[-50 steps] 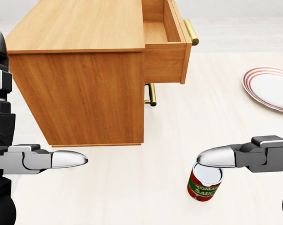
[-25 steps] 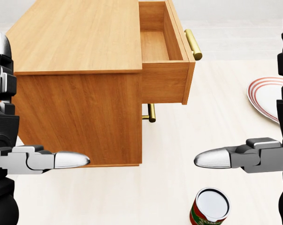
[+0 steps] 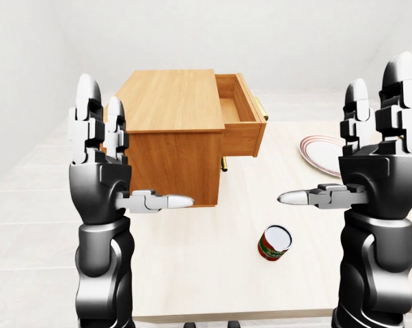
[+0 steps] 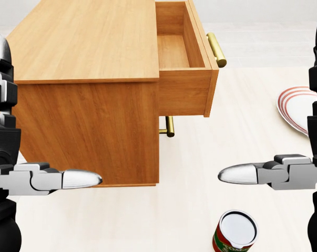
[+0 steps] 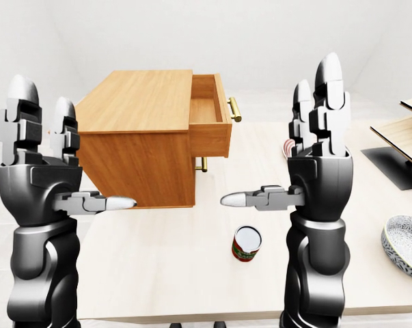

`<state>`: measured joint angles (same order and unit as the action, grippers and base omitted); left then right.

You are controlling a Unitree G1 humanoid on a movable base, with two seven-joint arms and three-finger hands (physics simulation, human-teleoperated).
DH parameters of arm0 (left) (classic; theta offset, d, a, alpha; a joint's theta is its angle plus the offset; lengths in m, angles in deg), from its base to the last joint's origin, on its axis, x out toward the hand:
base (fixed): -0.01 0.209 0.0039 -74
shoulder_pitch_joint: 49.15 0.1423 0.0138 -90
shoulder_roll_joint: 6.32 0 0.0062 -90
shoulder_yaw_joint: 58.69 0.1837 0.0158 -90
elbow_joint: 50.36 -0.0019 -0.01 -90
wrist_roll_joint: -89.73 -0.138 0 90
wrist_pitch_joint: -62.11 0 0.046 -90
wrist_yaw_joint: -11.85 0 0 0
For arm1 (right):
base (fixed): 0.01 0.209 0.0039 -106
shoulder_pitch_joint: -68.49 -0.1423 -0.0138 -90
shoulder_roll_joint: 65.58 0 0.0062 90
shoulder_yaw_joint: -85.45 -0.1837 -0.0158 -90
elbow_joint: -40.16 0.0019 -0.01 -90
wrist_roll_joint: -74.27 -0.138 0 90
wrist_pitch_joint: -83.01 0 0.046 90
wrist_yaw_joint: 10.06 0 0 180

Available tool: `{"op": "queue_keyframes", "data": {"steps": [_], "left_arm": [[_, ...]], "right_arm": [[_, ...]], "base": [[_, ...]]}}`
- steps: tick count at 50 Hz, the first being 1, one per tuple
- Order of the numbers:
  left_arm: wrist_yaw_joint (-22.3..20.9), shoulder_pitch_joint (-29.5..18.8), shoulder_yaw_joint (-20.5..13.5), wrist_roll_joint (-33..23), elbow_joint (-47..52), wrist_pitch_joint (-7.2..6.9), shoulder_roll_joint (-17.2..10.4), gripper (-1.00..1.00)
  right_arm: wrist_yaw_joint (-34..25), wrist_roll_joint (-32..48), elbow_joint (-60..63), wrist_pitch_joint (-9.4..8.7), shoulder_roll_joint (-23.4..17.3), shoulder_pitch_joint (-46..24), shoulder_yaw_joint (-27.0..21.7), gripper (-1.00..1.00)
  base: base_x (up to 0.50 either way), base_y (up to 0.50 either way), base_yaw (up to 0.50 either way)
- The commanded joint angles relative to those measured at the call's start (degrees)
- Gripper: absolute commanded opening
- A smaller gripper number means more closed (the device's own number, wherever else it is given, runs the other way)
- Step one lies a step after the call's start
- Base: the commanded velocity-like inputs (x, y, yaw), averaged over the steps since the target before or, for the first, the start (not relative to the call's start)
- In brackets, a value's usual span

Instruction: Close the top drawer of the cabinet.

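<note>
A wooden cabinet (image 4: 90, 79) stands on the pale table (image 4: 200, 173). Its top drawer (image 4: 185, 68) is pulled out to the right and is empty, with a brass handle (image 4: 216, 49) on its front. A second brass handle (image 4: 170, 126) shows on the drawer below, which is in. My left hand (image 3: 100, 147) is open, fingers upright, at the left of the cabinet's near side. My right hand (image 3: 380, 130) is open, fingers upright, to the right of the drawer and apart from it. Neither hand touches the cabinet.
A tomato sauce can (image 3: 275, 243) stands on the table below the drawer. A red-rimmed plate (image 3: 322, 154) lies to the right, partly behind my right hand. A patterned bowl (image 5: 405, 244) and a wooden rack on a dark base (image 5: 400, 140) are at the far right.
Between the oldest frame and the middle one the whole picture shifted: the cabinet looms larger and the can dropped lower, so the camera moved. Since then my right hand has shifted slightly.
</note>
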<state>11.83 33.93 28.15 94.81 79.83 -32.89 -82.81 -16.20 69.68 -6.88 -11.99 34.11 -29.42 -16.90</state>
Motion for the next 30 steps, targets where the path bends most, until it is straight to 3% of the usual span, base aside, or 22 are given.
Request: {"op": "queue_keyframes", "data": {"steps": [1,20,30], "left_arm": [[-0.5,0.4,0.1,0.4,0.0,0.0,0.4,1.0],[-0.7,0.9,0.2,0.3,1.3,0.0,0.6,1.0],[-0.3,0.6,0.0,0.1,1.2,0.0,0.5,1.0]], "right_arm": [[0.0,0.3,-1.2,0.0,-0.3,-0.3,0.6,1.0],[2.3,0.3,-25.4,0.0,-2.0,-13.2,3.0,1.0],[2.8,0.0,-32.1,0.0,-3.0,-16.1,3.7,1.0]], "base": [[0.0,0.0,0.0],[0.0,0.0,0.0],[0.0,0.0,0.0]]}}
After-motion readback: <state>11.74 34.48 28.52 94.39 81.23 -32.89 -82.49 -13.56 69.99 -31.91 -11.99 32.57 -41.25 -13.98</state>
